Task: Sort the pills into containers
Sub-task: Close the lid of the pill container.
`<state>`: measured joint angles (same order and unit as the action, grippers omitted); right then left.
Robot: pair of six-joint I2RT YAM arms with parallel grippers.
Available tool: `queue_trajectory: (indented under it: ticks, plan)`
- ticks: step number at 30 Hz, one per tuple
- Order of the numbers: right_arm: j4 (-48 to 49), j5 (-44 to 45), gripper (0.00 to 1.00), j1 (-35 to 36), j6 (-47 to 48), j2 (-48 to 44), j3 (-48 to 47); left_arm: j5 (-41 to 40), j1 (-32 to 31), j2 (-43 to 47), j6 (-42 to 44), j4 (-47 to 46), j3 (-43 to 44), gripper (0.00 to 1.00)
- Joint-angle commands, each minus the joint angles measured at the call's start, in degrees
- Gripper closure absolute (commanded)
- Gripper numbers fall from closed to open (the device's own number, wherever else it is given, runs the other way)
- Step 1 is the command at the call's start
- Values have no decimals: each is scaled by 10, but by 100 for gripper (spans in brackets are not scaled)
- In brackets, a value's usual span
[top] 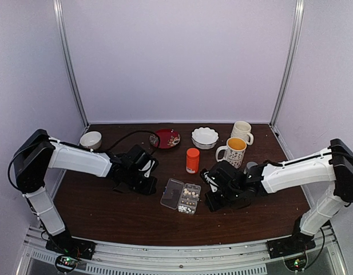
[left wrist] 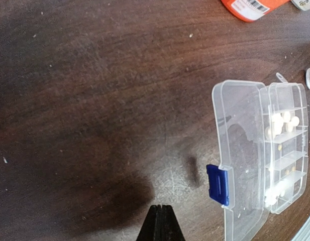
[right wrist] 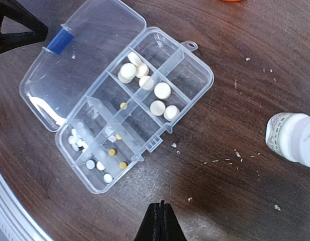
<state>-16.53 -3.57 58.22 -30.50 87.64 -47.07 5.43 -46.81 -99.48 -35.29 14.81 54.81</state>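
Risk of knocking light, open pill organizer (right wrist: 94, 40), spilling sorted pills (right wrist: 162, 91) across surface (right wrist: 245, 201). Left fingers (left wrist: 156, 226), right fingers (right wrist: 153, 226) both clenched empty, flanking organizer; no picking until reopened.

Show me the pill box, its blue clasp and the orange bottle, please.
pill box (right wrist: 94, 55): right wrist view, on its open clear lid.
blue clasp (left wrist: 218, 185): left wrist view, on the middle of the clasp.
orange bottle (top: 192, 160): top view, on the middle of its body.

Left tool (left wrist: 161, 208) closed tight, empty, held low; right tool (right wrist: 159, 205) likewise closed, empty.
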Motion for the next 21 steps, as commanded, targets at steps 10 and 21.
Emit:
queue_trajectory:
  ticks: [10, 21]
  plan:
    - [81, -29, 100, -6, -40, 89, -6, 125, 3, -36, -19, -65, 5, 100]
    - [187, -111, 100, -39, -61, 95, 39, 226, -20, -34, -21, -91, 70, 100]
